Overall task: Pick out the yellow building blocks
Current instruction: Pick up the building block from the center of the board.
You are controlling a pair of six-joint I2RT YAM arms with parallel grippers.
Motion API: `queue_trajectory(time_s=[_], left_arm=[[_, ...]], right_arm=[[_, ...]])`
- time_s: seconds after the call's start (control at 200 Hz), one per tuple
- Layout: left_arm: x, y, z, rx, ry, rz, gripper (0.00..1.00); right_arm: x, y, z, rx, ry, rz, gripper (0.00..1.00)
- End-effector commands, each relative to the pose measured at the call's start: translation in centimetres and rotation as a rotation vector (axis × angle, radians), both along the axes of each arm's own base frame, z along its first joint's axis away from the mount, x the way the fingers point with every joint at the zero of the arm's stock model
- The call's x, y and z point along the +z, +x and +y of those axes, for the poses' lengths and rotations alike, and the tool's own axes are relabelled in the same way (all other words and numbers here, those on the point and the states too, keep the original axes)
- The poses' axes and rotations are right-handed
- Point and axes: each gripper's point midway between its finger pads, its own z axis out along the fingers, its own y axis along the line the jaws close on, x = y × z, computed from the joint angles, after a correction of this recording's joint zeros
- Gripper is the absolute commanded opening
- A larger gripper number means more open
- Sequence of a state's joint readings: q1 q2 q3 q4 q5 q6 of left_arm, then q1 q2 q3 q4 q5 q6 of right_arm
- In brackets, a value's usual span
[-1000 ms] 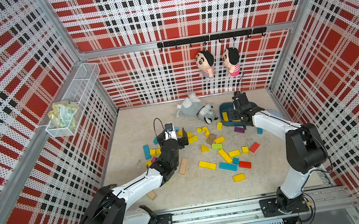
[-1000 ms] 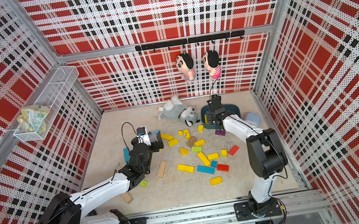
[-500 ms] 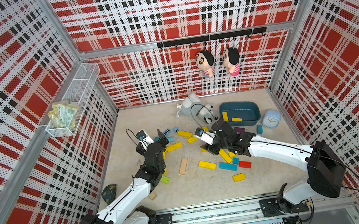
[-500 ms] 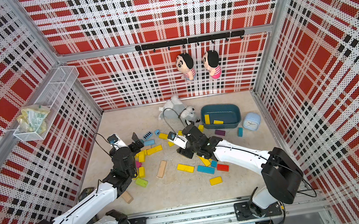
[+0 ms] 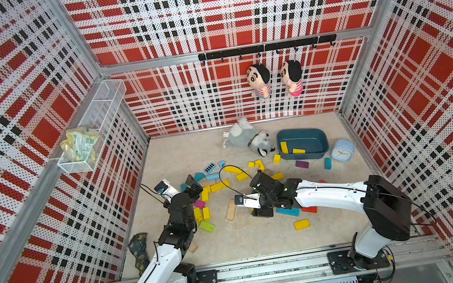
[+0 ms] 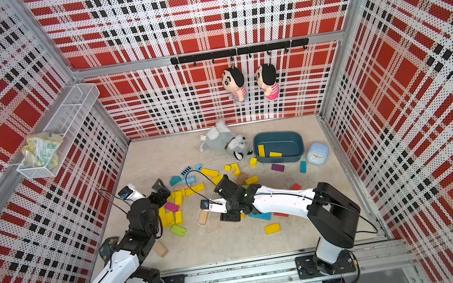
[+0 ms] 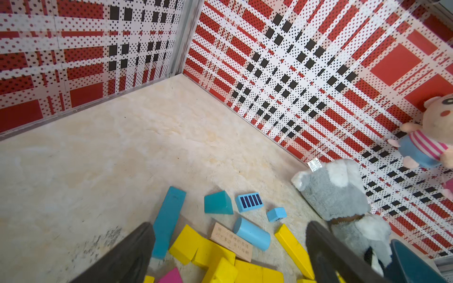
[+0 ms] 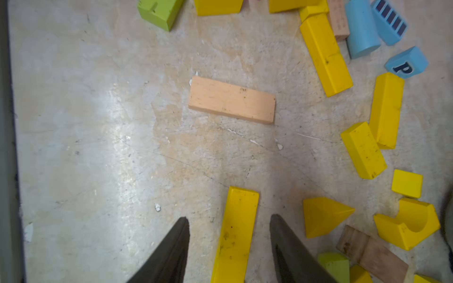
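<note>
Over on the left wall a wire basket (image 5: 105,102) is hanging, and it is holding only a crumpled packet (image 5: 79,145) at its near end. Coming across to the floor, the left gripper (image 5: 193,184) is hovering with its fingers (image 7: 132,252) spread wide apart, gripping nothing. It is right over a huddle of yellow blocks (image 7: 186,243) lying among blue pieces (image 7: 169,220) and a pale plank (image 7: 231,241). More yellow ones are lying loose through the middle of the floor, and a lone brick (image 5: 301,224) is sitting nearer the front. Next along, the right gripper (image 8: 229,218) is reaching down with its fingers apart, straddling a yellow bar (image 8: 235,232) lying flat. Floor is showing on either side of the bar, so nothing is being clamped. Further right, by the back wall, a blue tub (image 5: 309,138) is sitting upright with two yellow blocks inside, a long one (image 5: 284,147) and a short one (image 5: 298,151), lying apart. Just beside the tub's right end a pale clock (image 5: 342,153) is standing.
</note>
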State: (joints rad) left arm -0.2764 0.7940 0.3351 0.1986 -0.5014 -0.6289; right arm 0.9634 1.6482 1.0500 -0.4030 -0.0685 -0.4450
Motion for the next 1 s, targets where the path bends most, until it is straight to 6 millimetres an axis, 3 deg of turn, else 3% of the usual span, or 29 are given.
queue_trajectory(time_s=[0.0, 0.331, 0.546, 0.837, 0.997], left_arm=[[-0.3, -0.4, 0.3, -0.004, -0.012, 0.007, 0.98], [1.3, -0.6, -0.8, -0.078, -0.026, -0.066, 0.98], [1.5, -0.9, -0.6, -0.075, -0.03, -0.069, 0.98], [1.1, -1.2, -0.5, -0.061, -0.072, -0.071, 0.98], [1.0, -1.2, -0.5, -0.055, -0.089, -0.061, 0.98]], right_arm=[[-0.9, 0.5, -1.2, -0.058, -0.084, 0.005, 0.58], [-4.4, 2.3, -3.3, -0.199, -0.224, 0.059, 0.56], [-5.7, 2.2, -3.4, -0.201, -0.228, 0.11, 0.53], [-7.5, 1.2, -4.8, -0.19, -0.289, 0.158, 0.41], [-7.6, 1.6, -4.8, -0.189, -0.279, 0.175, 0.3]])
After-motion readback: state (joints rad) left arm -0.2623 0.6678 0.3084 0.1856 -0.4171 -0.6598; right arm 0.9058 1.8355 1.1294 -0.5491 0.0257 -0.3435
